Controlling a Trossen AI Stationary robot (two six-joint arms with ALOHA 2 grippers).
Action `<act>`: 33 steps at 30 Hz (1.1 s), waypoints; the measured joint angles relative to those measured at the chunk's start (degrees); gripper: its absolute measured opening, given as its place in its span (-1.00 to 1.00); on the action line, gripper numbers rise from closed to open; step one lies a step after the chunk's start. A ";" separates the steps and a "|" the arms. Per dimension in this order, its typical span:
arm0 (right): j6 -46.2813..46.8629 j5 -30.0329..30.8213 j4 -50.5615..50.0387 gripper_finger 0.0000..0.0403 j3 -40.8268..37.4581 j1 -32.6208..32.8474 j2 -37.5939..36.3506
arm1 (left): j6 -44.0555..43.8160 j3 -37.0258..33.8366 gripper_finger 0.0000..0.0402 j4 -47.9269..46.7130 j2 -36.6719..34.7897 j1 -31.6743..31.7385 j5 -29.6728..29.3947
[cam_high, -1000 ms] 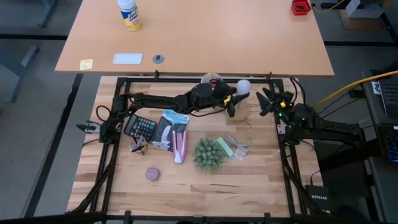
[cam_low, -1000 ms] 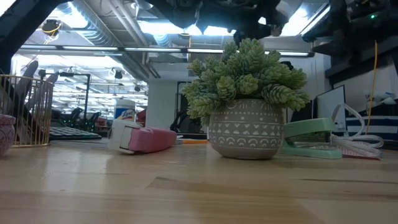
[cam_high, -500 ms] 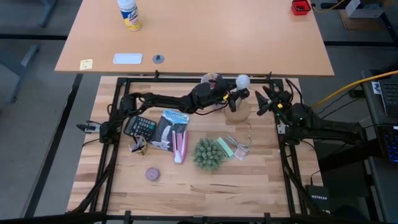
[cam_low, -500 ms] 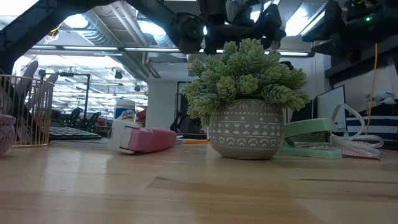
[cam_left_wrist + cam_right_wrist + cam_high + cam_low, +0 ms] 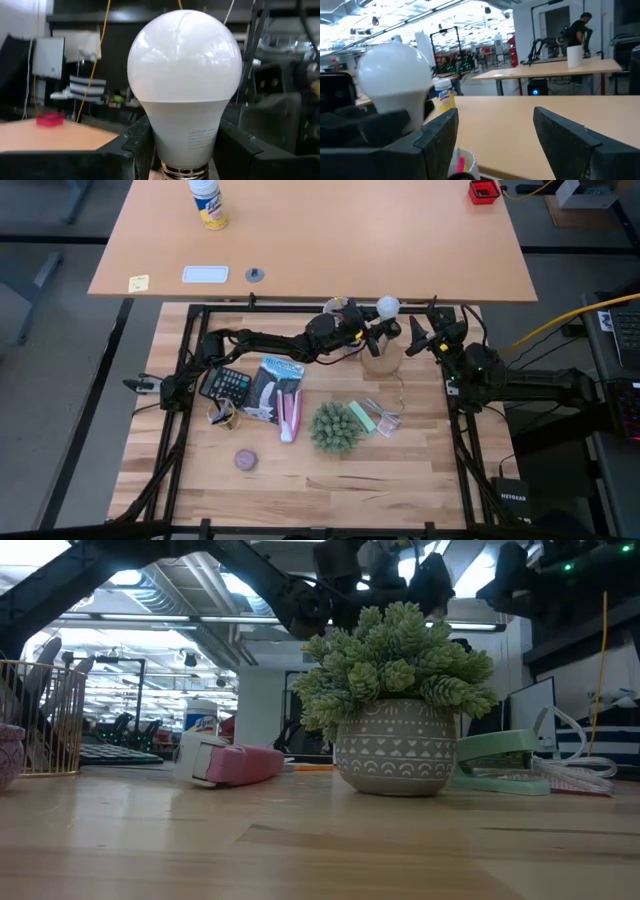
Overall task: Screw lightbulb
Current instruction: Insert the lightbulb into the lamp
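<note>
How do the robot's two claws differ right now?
The left gripper is clamped on the lightbulb; the right gripper holds nothing, its fingers spread wide. The left arm stretches far across the table to get there; the right arm stays near its own side. Both are dark, two-fingered, and raised at the table's far edge, facing each other.
</note>
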 joint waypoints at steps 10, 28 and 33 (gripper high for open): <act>0.87 -7.02 2.13 0.32 0.00 -7.28 2.69 | 0.00 0.02 -0.23 1.78 -0.02 0.00 0.00; 1.62 -11.69 5.80 0.32 0.00 -8.98 2.62 | -0.67 10.86 -0.23 -8.88 2.68 0.04 0.02; 0.52 -9.76 -1.77 0.32 0.00 -8.98 2.69 | -1.57 11.91 -0.23 -8.84 5.94 0.04 0.00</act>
